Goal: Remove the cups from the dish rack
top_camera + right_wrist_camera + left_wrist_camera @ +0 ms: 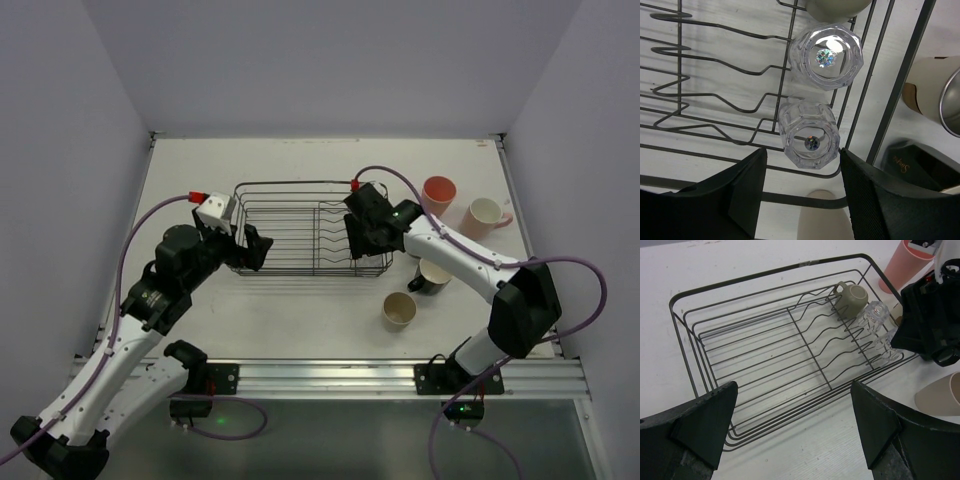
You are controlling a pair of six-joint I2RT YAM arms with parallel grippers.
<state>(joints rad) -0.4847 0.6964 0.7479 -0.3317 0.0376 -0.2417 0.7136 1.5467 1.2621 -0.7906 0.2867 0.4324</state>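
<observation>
The left gripper (252, 247), spread and empty, sits at the near left corner of the one dish rack (295, 183). At the rack's right end lie three cups: one grey-olive cup (852, 297) and two clear glasses (826, 56). The right gripper (358, 240) hangs spread over the glasses, gripping nothing. On the table right of the rack stand five more: one coral tumbler (438, 193), one pale pink mug (484, 215), one black mug (432, 275), one tan cup (398, 311), one cream metal-lined cup

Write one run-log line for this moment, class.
right gripper open over clear glass | left gripper open by dish rack | also in rack: second glass, olive cup | on table: five cups
</observation>
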